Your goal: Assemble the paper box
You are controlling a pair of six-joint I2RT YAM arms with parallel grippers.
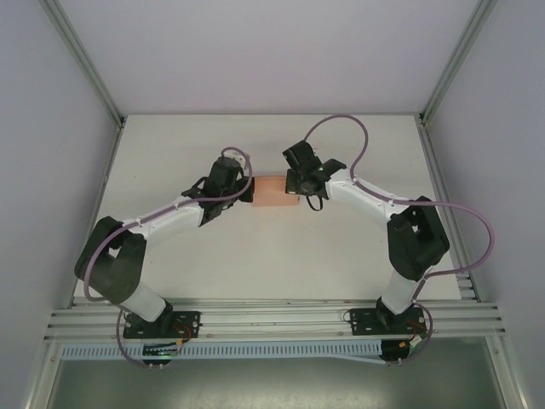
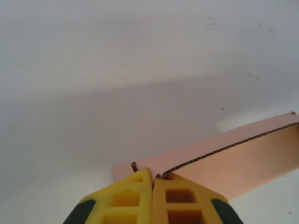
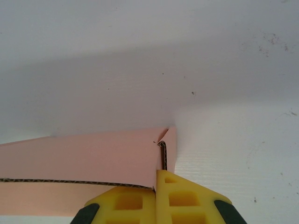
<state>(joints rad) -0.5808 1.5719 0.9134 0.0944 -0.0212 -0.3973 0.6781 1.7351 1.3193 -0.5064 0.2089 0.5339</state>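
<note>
The paper box (image 1: pixel 272 192) is a small salmon-pink corrugated card box lying flat at the middle of the table, between my two grippers. My left gripper (image 1: pixel 249 193) is at its left end and my right gripper (image 1: pixel 297 188) at its right end. In the left wrist view the yellow fingers (image 2: pixel 135 196) are shut, and the left gripper (image 2: pixel 153 176) touches a corner where the box (image 2: pixel 243 154) shows a raw corrugated edge. In the right wrist view the right gripper (image 3: pixel 156 173) is shut too, its tips against the box (image 3: pixel 84 158) beside an upright end flap. I see the card's edge between each pair of fingers.
The white table (image 1: pixel 272 264) stretches out on all sides of the box. Aluminium rails (image 1: pixel 272 317) run along the near edge by the arm bases. Grey walls and frame posts (image 1: pixel 85 64) enclose the left, right and far sides.
</note>
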